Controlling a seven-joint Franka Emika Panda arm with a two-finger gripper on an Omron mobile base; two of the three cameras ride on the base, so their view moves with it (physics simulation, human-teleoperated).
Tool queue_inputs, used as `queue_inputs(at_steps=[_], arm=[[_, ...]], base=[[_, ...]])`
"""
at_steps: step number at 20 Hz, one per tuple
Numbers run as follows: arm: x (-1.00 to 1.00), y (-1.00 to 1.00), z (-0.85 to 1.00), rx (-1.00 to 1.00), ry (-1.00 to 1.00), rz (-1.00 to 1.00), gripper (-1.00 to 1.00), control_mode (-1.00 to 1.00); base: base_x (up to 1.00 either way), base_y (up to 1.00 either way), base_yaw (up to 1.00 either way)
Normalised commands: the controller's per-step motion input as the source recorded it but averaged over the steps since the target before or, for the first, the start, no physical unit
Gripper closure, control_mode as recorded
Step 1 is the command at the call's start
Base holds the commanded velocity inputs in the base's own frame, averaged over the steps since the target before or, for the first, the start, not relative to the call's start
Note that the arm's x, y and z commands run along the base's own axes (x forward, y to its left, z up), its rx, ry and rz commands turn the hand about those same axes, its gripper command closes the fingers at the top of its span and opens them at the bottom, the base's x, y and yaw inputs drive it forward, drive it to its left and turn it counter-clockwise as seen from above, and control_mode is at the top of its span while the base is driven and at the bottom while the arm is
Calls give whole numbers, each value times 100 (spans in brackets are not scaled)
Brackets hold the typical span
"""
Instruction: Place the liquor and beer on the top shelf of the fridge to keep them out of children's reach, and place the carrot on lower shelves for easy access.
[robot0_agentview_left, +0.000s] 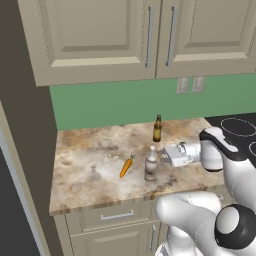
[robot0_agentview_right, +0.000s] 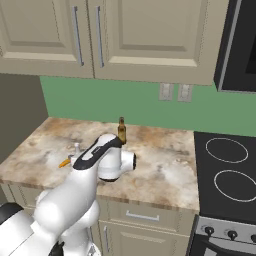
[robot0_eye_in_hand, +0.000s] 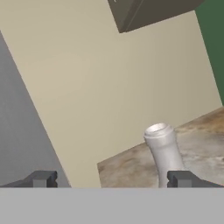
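Note:
The liquor (robot0_agentview_left: 151, 165), a pale bottle, stands near the counter's front edge, and its neck (robot0_eye_in_hand: 164, 151) rises just inside the right fingertip (robot0_eye_in_hand: 181, 178). My gripper (robot0_agentview_left: 163, 156) is level with that neck from the right, open, with nothing gripped (robot0_eye_in_hand: 113, 179). The beer (robot0_agentview_left: 157, 128), a slim brown bottle, stands further back (robot0_agentview_right: 121, 131). The carrot (robot0_agentview_left: 126, 166) lies flat to the left of the liquor. In the right base view my arm hides most of the liquor (robot0_agentview_right: 77, 148) and carrot (robot0_agentview_right: 65, 163). The fridge's dark outer wall (robot0_agentview_left: 27, 130) rises at the counter's left end; its top shelf and lower shelves are out of view.
The marbled counter (robot0_agentview_left: 90, 170) has free room on its left half. Beige wall cabinets (robot0_agentview_left: 100, 35) hang above it. A black stovetop (robot0_agentview_right: 227, 170) adjoins the counter on the right. Drawers (robot0_agentview_left: 117, 216) sit below the front edge.

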Motion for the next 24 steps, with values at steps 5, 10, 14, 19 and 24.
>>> queue_inputs(at_steps=[5,10,14,19,24], arm=[[15,0,0,0,0,0,-100,-100],[15,0,0,0,-3,0,-100,-100],[15,0,0,0,-4,0,-100,-100],[16,0,-3,0,-4,0,-100,-100],[16,0,-15,0,-4,0,-100,-100]], base=[[0,0,0],[0,0,0],[0,0,0],[0,0,0],[0,0,0]])
